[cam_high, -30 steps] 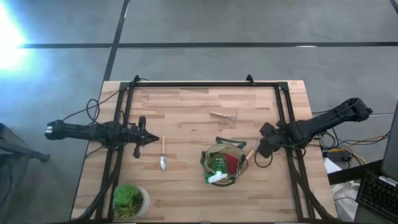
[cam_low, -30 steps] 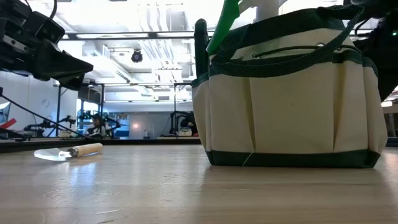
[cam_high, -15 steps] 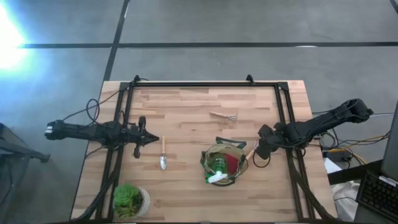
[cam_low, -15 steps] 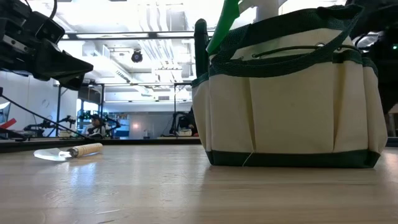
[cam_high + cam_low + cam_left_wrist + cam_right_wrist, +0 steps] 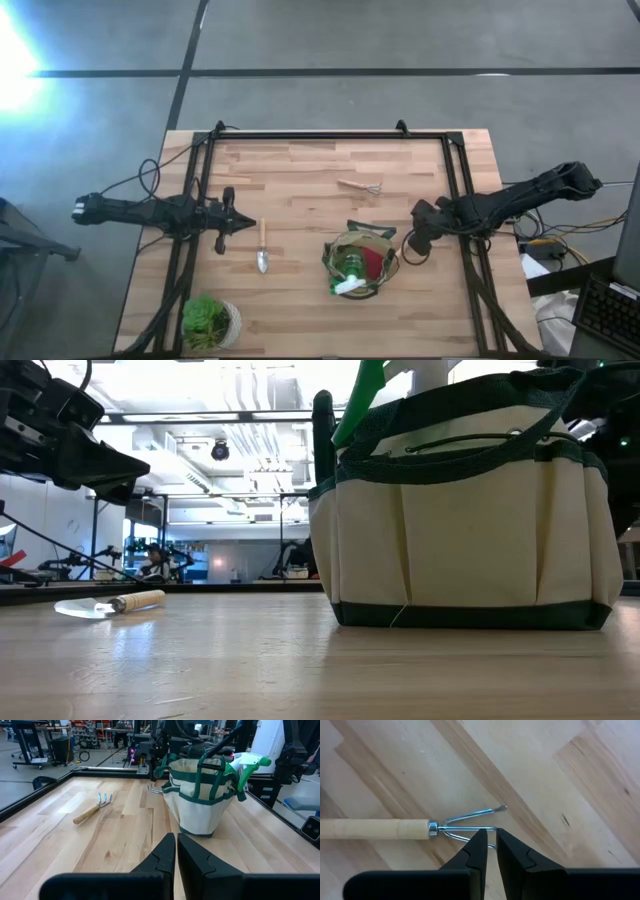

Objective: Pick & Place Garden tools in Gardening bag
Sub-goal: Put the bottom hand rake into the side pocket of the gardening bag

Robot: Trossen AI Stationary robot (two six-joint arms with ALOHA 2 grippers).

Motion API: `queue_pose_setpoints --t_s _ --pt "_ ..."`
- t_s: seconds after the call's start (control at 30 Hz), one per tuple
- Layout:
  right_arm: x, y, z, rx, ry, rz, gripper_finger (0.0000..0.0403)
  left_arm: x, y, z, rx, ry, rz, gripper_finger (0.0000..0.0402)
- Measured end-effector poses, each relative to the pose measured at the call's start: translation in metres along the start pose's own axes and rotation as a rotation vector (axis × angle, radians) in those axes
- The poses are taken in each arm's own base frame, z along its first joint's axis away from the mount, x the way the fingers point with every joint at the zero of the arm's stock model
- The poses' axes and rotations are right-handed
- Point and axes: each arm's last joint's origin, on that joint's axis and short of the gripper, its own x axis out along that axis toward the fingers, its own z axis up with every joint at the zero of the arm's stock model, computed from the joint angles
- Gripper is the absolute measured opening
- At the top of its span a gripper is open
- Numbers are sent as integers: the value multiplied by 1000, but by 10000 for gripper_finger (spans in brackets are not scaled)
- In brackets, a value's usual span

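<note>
The olive-tan gardening bag (image 5: 360, 266) stands on its base at the table's near middle. A green spray bottle (image 5: 350, 275) and a pink-red item (image 5: 374, 262) stick out of it. My right gripper (image 5: 413, 243) hangs just right of the bag, pointing steeply down and shut on nothing, above a wooden-handled rake fork (image 5: 380, 828). A second rake fork (image 5: 360, 186) lies flat farther back. A silver trowel (image 5: 262, 246) lies flat left of the bag. My left gripper (image 5: 240, 222) waits shut beside the trowel, touching nothing. My right gripper hovers over the rake fork's metal tines (image 5: 492, 828) with its two fingertips empty, coming from above at a steep slant. The wooden handle (image 5: 375, 828) points sideways, toward the bag. The fork lies on the table.
A leafy green plant in a pale pot (image 5: 208, 320) stands at the near left corner. Black frame rails (image 5: 330, 136) run along the table's far, left and right sides. Bare wood lies between the trowel and the bag.
My right gripper has sunk a little and shifted slightly toward the bag, tipping more steeply downward, with nothing in its fingers. In the high view the fork's handle shows less than before.
</note>
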Motion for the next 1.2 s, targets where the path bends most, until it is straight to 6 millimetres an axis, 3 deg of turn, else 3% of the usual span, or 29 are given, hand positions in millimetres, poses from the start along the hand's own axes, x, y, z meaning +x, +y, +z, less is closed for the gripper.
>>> queue_pose_setpoints --t_s 0.67,0.93,1.2 --pt "6 -1 -1 12 -10 -50 36 0 0 0 0 0 0 23" --pt "23 1 1 33 80 -143 89 0 0 0 0 0 0 23" --pt "24 9 8 -10 104 -146 138 0 0 0 0 0 0 23"
